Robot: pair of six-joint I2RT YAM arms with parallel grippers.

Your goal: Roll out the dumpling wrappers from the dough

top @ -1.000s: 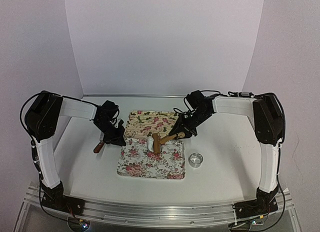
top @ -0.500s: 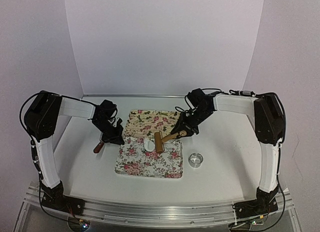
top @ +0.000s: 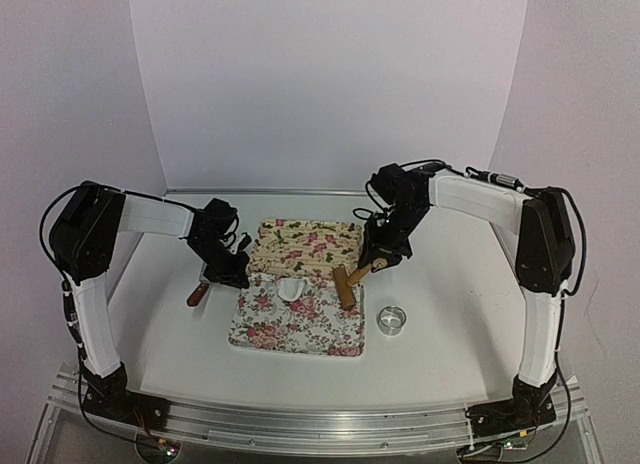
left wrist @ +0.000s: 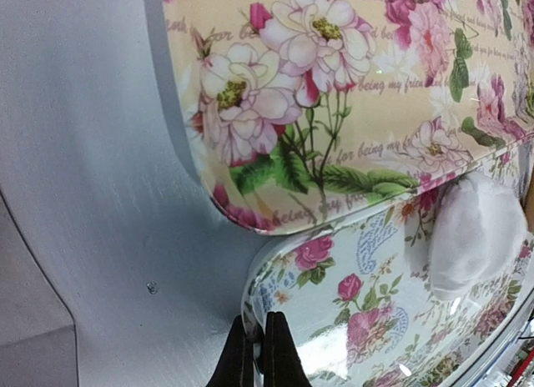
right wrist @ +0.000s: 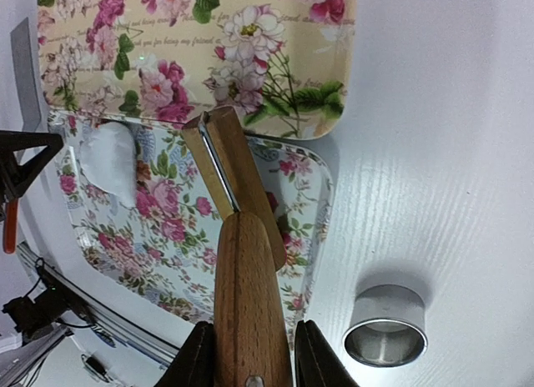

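Note:
A white dough lump (top: pixel 291 287) lies on the near flowered tray (top: pixel 262 329), near its far edge. It also shows in the left wrist view (left wrist: pixel 476 233) and the right wrist view (right wrist: pixel 113 162). My right gripper (top: pixel 375 260) is shut on the handle of a wooden roller (right wrist: pixel 249 312). The roller's head (top: pixel 343 284) is over the tray's right side, apart from the dough. My left gripper (top: pixel 226 271) is shut on the near tray's rim (left wrist: pixel 254 316) at its far left corner. No flat round wrapper is in view.
A cream flowered tray (top: pixel 305 244) lies just behind the near one, its edge overlapping it. A shiny metal ring (top: pixel 392 320) stands on the table right of the near tray (right wrist: pixel 385 329). A brown-handled tool (top: pixel 197 293) lies left of the trays.

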